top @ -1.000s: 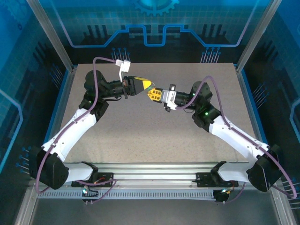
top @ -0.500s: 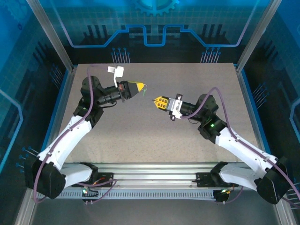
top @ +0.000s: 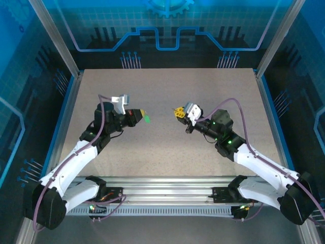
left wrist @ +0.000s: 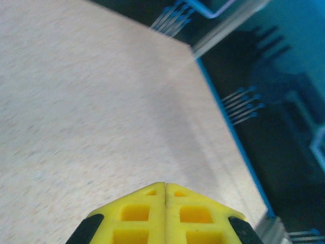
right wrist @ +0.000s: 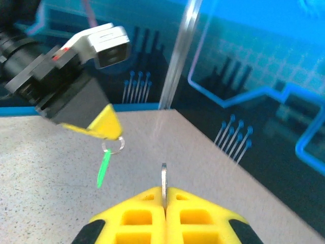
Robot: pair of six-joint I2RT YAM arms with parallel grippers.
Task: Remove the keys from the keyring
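On my right wrist camera, the right gripper (right wrist: 164,191) sits closest to the lens. Its yellow fingers are pressed together on the key (right wrist: 163,176), a thin grey sliver seen edge-on that stands straight up out of the seam between the tips. The fingers hide the rest of it.

Ahead of those tips and a little to their left, across a clear gap, is the left gripper (right wrist: 114,134). It points down toward me and is clenched as well. The keyring (right wrist: 104,170) hangs from its tips by a small wire loop, with the green tag dangling free below, above the table (right wrist: 45,168). The tag and the key are apart and do not touch.

On the left wrist camera I see the left gripper (left wrist: 165,186) with its two fingers meeting flush and only tabletop beyond them.

From overhead, the right gripper (top: 177,112) and left gripper (top: 143,115) face each other over mid-table, and the keyring (top: 147,120) shows as a green fleck just off the left tips.
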